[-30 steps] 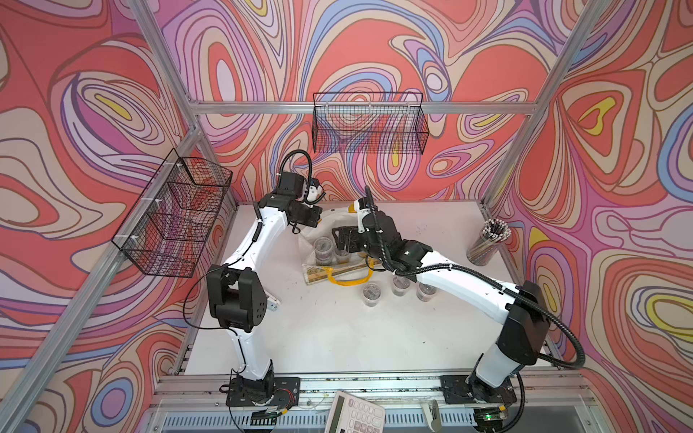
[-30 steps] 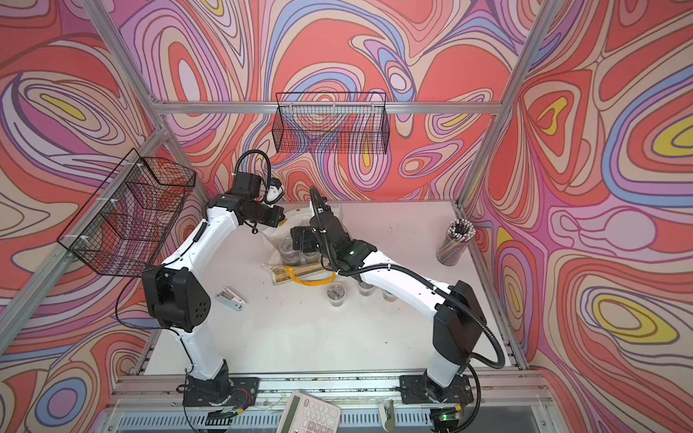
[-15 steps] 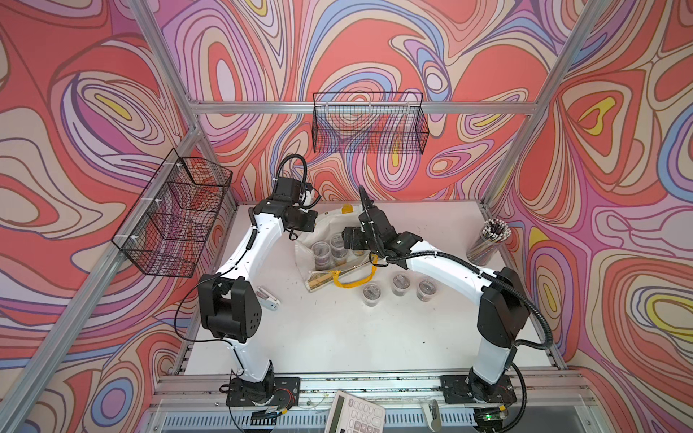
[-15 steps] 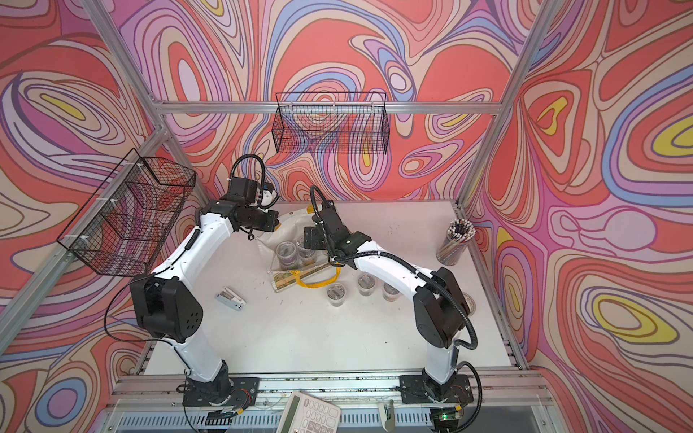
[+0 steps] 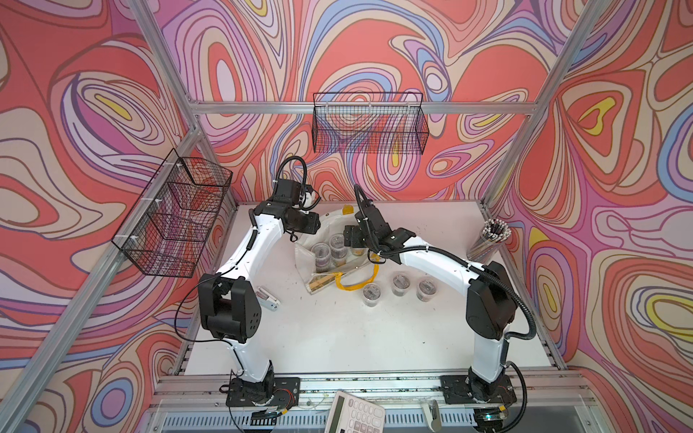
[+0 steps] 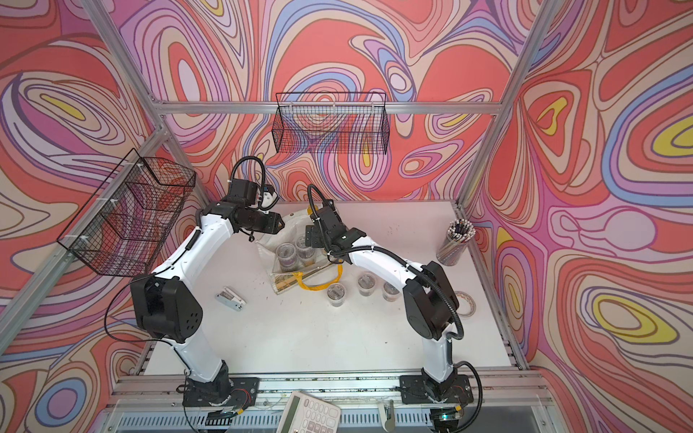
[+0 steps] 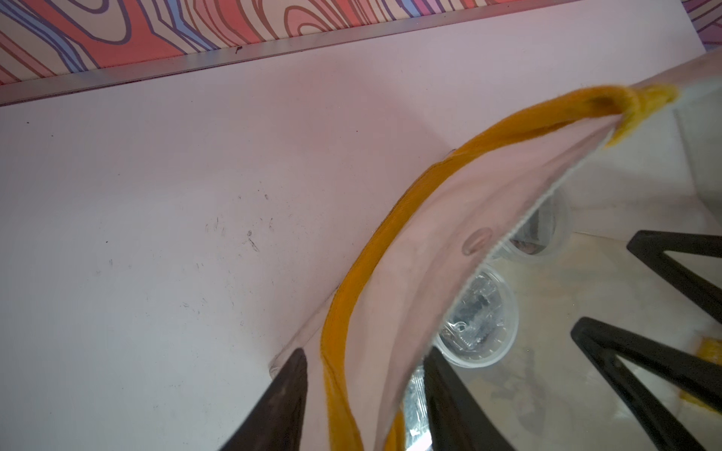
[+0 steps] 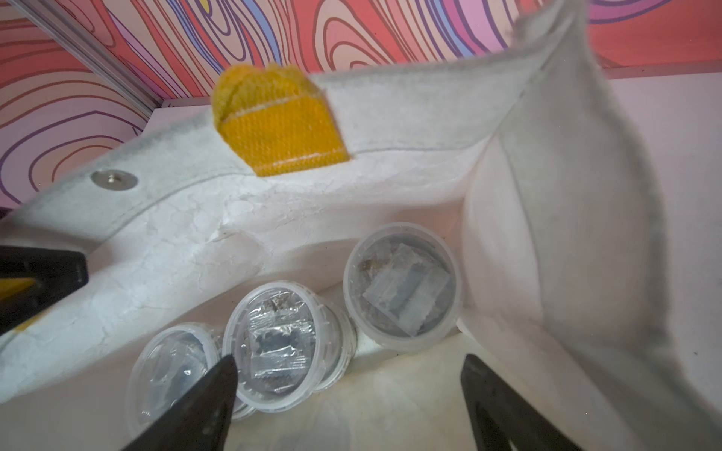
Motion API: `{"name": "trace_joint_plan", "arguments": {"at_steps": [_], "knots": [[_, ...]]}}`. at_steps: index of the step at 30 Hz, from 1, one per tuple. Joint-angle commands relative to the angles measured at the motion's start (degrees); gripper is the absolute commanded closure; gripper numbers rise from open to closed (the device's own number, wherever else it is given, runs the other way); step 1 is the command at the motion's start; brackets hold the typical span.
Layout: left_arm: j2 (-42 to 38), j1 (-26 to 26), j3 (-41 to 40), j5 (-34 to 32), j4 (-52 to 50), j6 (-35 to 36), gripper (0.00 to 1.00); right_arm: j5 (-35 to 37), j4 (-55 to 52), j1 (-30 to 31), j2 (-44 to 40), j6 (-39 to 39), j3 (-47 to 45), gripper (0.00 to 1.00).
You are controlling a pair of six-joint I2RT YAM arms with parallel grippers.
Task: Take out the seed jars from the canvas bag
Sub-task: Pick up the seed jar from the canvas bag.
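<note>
The canvas bag (image 5: 330,221) lies open at the back of the table in both top views, its yellow handle (image 5: 354,286) trailing toward the front. Three seed jars (image 8: 279,343) lie inside it, clear lids up. Three more seed jars (image 5: 400,283) stand on the table in front of the bag. My left gripper (image 7: 363,355) is open at the bag's left rim. The rim and a yellow handle (image 7: 390,218) pass between its jaws. My right gripper (image 8: 347,363) stands open inside the bag's mouth, just above the jars, holding nothing.
A clear cup of pencils (image 5: 491,240) stands at the right edge. A small white stapler (image 5: 268,298) lies left of the bag, and a tape roll (image 6: 465,300) lies behind my right arm. Wire baskets (image 5: 176,213) hang on the left and back walls.
My left gripper's jaws have parted around the bag's rim, where they were shut before. My right arm has shifted back, bringing its gripper over the jars in the bag.
</note>
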Motion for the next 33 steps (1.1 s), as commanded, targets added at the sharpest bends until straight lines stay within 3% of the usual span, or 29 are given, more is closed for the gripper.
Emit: {"name": "trace_joint_plan", "arguments": {"at_steps": [1, 3, 5, 16, 33], "knots": [[0.4, 0.0, 0.5, 2.3, -0.1, -0.1, 0.73, 1.0, -2.2, -1.3, 1.7, 1.6, 1.4, 0.08], [0.1, 0.0, 0.2, 3.0, 0.5, -0.5, 0.90, 1.4, -2.2, -1.5, 2.3, 2.1, 1.7, 0.08], [-0.2, 0.0, -0.1, 3.9, 1.1, -0.8, 1.00, 2.3, -2.5, -1.5, 3.0, 2.7, 2.3, 0.08], [-0.9, 0.0, -1.4, 5.1, 2.6, -1.3, 1.00, 7.6, -1.6, -1.6, 5.6, 7.8, 3.6, 0.10], [-1.0, 0.0, -1.9, 5.4, 2.8, -1.6, 1.00, 8.5, -1.5, -1.7, 10.1, 8.4, 6.5, 0.11]]}}
